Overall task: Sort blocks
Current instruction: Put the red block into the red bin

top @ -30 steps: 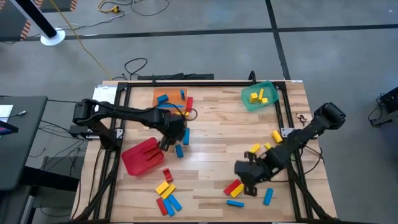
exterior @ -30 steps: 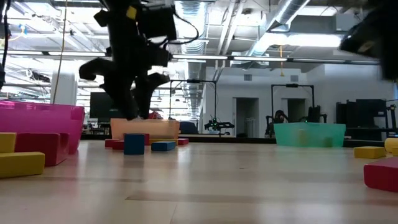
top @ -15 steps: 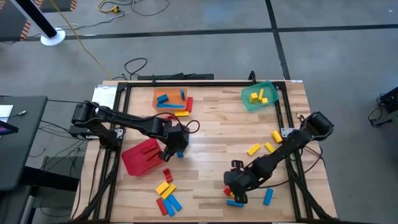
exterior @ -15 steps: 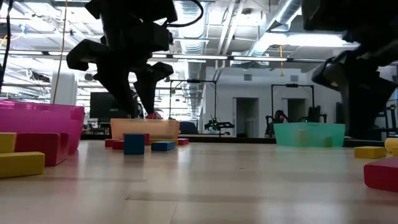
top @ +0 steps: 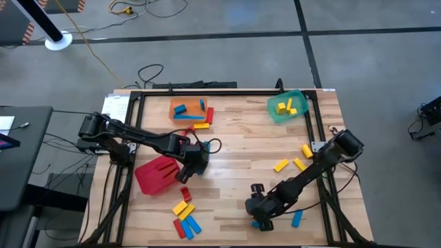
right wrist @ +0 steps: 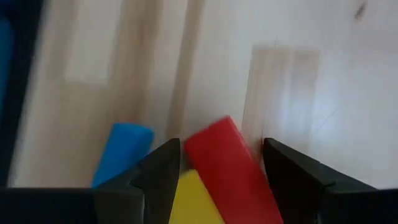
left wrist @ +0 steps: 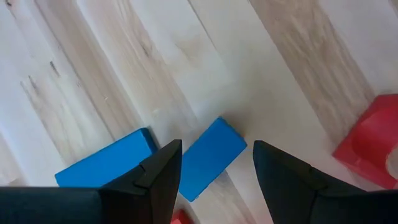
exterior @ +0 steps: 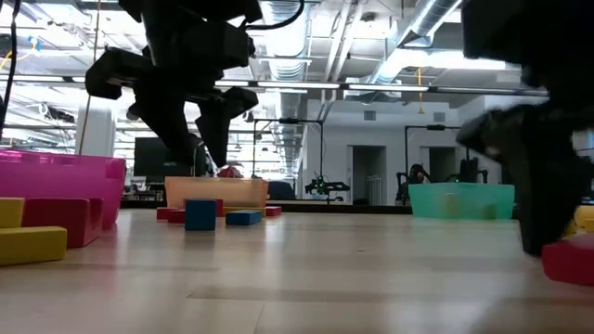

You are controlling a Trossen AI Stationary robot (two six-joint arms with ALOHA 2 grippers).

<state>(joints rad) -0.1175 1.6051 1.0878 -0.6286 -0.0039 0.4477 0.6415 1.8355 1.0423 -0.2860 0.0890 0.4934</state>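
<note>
I judge the sort barely begun. The orange bin (top: 187, 109) holds a couple of blue blocks, the green bin (top: 288, 107) a few yellow ones, and the red bin (top: 159, 173) a couple of red ones. Most blocks (top: 183, 217) lie loose on the bench (top: 234, 148). My left pincer (left wrist: 211, 177) hangs part open above a blue block (left wrist: 208, 157), gripping nothing. My right pincer (right wrist: 214, 180) straddles a red block (right wrist: 230, 163), not closed on it.
</note>
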